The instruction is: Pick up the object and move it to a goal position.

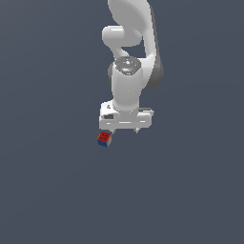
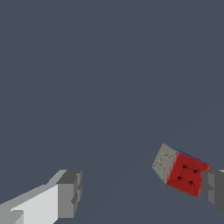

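While the white two-fingered tool [image 2: 141, 194] stood wide open and held nothing, the small red, blue and pale grey cube with dark grid lines [image 2: 180, 170] lay flat below one grey fingertip [image 2: 213, 186]; no long axis was discernible.

Downward-pointing tool [image 2: 140, 194], jaws wide apart
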`<state>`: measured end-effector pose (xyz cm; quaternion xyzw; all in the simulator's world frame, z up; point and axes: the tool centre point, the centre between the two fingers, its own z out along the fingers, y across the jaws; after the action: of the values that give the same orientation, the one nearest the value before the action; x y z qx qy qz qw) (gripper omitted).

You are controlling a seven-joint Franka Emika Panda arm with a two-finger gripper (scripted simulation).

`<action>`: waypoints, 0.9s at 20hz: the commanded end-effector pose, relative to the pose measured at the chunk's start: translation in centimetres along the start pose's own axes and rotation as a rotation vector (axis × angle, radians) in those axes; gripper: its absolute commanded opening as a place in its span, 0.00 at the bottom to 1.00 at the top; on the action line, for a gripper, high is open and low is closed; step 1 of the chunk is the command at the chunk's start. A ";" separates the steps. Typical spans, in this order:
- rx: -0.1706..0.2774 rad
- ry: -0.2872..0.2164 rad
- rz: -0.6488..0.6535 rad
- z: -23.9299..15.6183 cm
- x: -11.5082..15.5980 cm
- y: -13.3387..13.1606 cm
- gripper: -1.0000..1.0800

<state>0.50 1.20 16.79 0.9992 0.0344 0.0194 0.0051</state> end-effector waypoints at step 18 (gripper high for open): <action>0.012 0.024 0.116 -0.6 0.3 2.8 0.96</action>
<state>1.16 -1.13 17.96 0.9993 -0.0143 0.0336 -0.0023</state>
